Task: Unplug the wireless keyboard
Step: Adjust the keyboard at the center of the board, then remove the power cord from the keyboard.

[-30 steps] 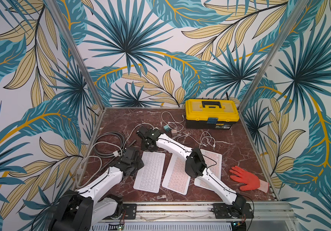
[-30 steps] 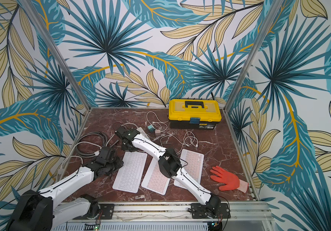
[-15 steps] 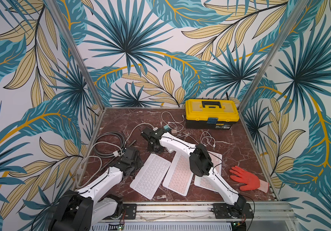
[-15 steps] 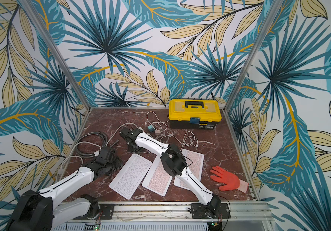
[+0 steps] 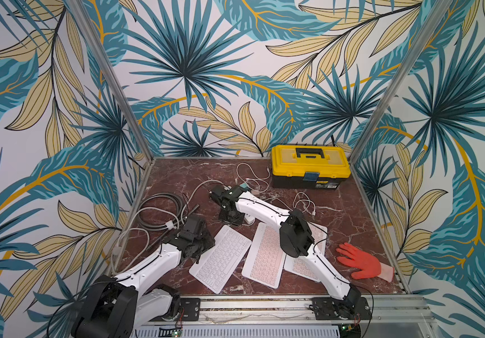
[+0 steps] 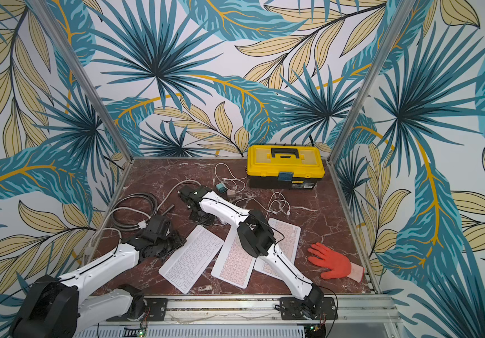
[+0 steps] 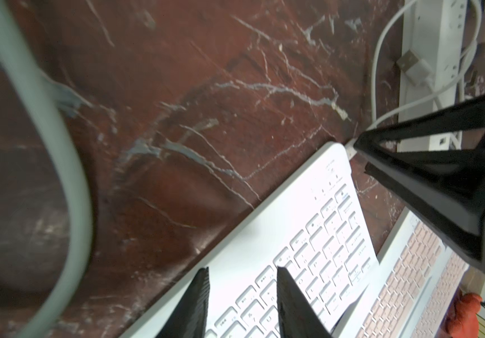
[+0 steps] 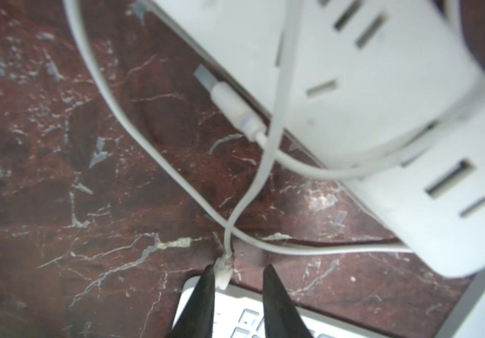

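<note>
The right end effector (image 8: pixel 238 269) stood partly open at the far corner of the white keyboard (image 8: pixel 244 319), with one black finger (image 8: pixel 203 295) on either side of the plug (image 8: pixel 223 270). The plug lay against one finger and a clear gap parted it from the other, so nothing was pinched. It sat right at the keyboard's edge, but whether it was seated in the port could not be told. From the plug the cable (image 8: pixel 247 199) ran across the desk (image 8: pixel 59 175) and over the strip (image 8: pixel 352 87), crossing a second white lead on the way. The left end effector (image 7: pixel 242 269) was partly open too and held nothing. Its fingers (image 7: pixel 294 304) pointed down at the keyboard's long side, one over the keys and the other at the rim; whether they touched it could not be told. In both top views the white keyboard (image 5: pixel 220 257) (image 6: pixel 191 257) lay flat and slanted on the desk, just beside two pink keyboards (image 5: pixel 264 254). The left end effector was at its left edge and the right one at its far corner.
</note>
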Controlling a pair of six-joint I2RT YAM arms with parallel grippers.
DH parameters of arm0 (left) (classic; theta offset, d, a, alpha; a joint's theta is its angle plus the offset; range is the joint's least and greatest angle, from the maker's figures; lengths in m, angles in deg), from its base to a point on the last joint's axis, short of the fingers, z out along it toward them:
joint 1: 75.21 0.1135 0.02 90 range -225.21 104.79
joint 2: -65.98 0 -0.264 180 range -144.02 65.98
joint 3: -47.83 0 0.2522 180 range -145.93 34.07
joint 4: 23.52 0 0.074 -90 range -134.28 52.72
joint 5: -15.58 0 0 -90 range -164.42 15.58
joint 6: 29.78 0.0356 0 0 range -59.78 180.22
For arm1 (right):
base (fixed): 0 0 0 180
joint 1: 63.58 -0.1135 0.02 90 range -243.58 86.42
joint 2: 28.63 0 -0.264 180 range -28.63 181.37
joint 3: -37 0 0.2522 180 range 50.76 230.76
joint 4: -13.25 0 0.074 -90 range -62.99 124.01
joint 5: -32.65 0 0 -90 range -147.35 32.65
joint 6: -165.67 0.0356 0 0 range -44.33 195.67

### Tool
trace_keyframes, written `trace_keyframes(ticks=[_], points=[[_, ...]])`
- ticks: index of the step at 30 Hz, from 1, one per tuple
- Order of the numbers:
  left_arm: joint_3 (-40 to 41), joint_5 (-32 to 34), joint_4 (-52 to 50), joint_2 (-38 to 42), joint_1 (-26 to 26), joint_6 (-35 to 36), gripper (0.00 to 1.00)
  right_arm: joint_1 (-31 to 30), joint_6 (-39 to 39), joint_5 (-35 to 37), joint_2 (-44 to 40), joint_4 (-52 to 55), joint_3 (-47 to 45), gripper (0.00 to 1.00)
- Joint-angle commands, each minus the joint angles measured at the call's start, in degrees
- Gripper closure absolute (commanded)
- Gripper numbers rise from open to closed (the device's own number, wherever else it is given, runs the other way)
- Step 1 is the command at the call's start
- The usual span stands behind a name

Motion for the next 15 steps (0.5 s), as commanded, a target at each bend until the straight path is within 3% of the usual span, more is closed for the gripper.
trace_keyframes(ticks=[1,9,15], points=[[0.55,-3.56,0.61,-0.45,-1.21,0.40,0.60,0.60,5.90,-3.30,2.26,1.54,0.53,0.70],[2.05,-3.27,0.66,-1.22,-2.82,-0.08,0.60,0.55,8.65,-7.51,4.98,0.77,3.71,0.71],[2.71,-1.17,0.77,-0.67,-2.93,0.06,0.60,0.54,9.24,-7.11,5.34,3.18,2.67,0.83]])
